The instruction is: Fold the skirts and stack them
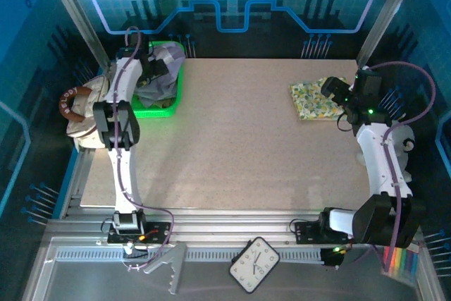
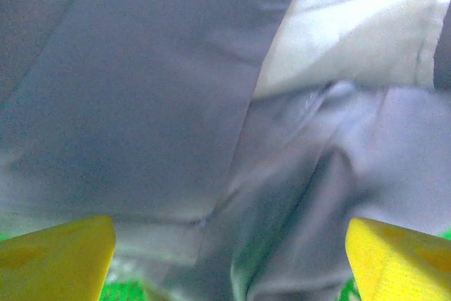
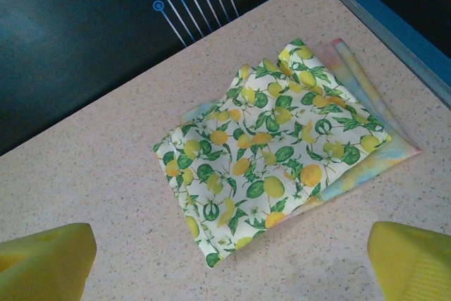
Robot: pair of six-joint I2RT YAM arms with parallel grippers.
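A lavender-grey skirt lies bunched in a green basket at the table's back left. My left gripper is down in the basket. In the left wrist view its yellow fingers stand wide apart, open, with the lavender-grey skirt close under and between them. At the back right a folded yellow-green skirt with a lemon and leaf print lies flat on the table. My right gripper hovers over its right part, open. In the right wrist view the printed skirt lies beyond my right gripper.
A cream handbag with a brown handle sits off the table's left edge beside the basket. On the near rail lie a clock and a grey tool. The table's right edge runs close to the printed skirt.
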